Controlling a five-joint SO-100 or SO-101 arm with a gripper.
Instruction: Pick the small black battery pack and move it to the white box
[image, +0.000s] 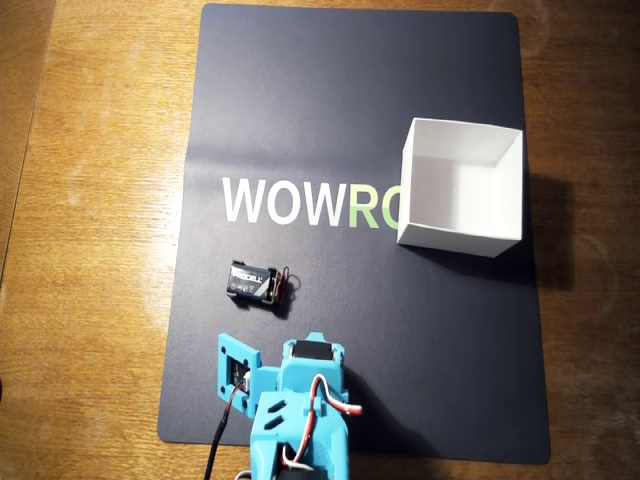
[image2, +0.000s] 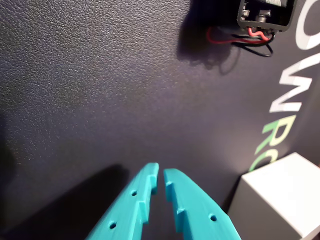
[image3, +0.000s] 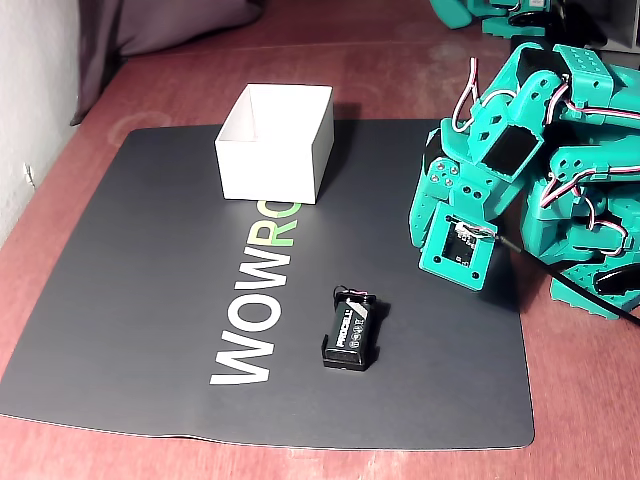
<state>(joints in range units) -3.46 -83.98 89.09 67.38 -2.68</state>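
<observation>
One small black rectangular battery pack (image: 252, 281) with white lettering and thin red wires is lying flat on your dark mat (image: 300, 100), just below the "WOW" print. Your turquoise plastic gripper (image2: 161, 172) is sitting empty, fingers nearly touching, hovering over bare mat well apart from the pack. The square white cardboard box (image: 463, 187) is standing lidless at the mat's right side in the overhead view.
</observation>
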